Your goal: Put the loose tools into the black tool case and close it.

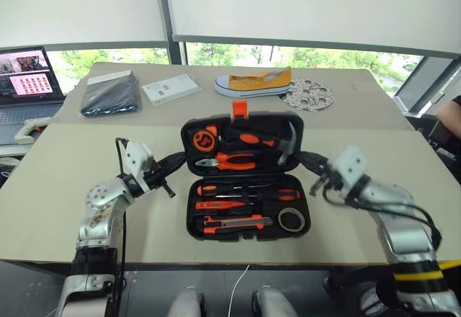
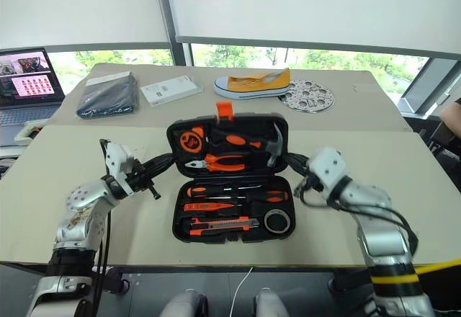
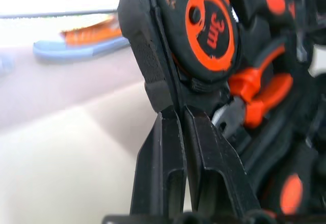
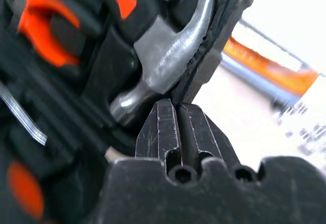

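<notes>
Black tool case (image 1: 245, 180) lying open at centre frame, "3m" read on tape measure (image 3: 209, 28); left gripper (image 3: 178, 119) and right gripper (image 4: 175, 109) closed on lid's edges

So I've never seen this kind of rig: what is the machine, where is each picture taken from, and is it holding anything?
It is a two-armed humanoid robot. Two pictures come from its head, looking down at a table; the other two come from cameras on its wrists. The black tool case lies open with tools seated in both halves. The left gripper and right gripper are both shut, each at a side edge of the raised lid half; whether they pinch it I cannot tell. Behind lie a dark pouch, a white box, a shoe, a round trivet and a laptop.
</notes>
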